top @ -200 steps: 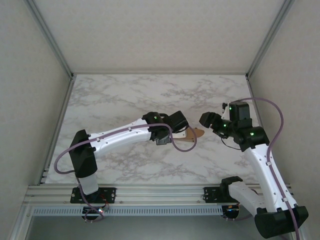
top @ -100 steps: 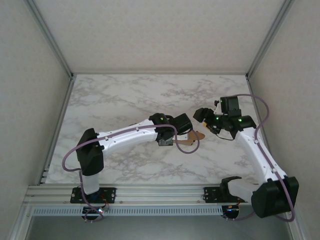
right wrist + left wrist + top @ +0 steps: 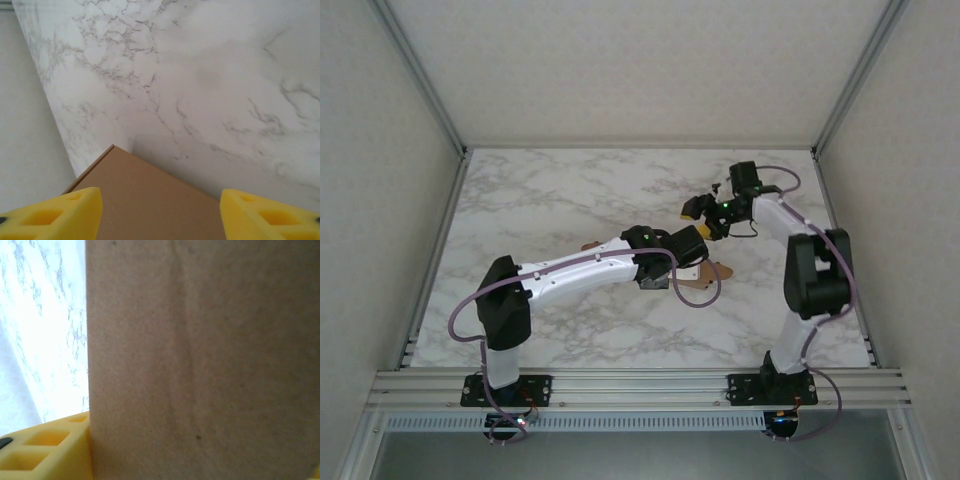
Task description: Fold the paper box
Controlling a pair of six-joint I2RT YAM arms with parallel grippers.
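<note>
White-veined marble table (image 3: 570,200) enclosed by pale textured walls (image 3: 380,200) and aluminium rails (image 3: 620,385).

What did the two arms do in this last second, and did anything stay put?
The right gripper swung from the right side leftward and farther across the table; its jaws are open above a corner of the paper box. The left gripper edged slightly right, with the box between its fingers. The box stayed under the left arm.

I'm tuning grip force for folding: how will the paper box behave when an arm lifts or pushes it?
Probably light: the paper box shows a thin sheet edge in the right wrist view. It likely flexes at creases, like the faint line in the left wrist view. On the smooth marble table it may slide when pushed.
</note>
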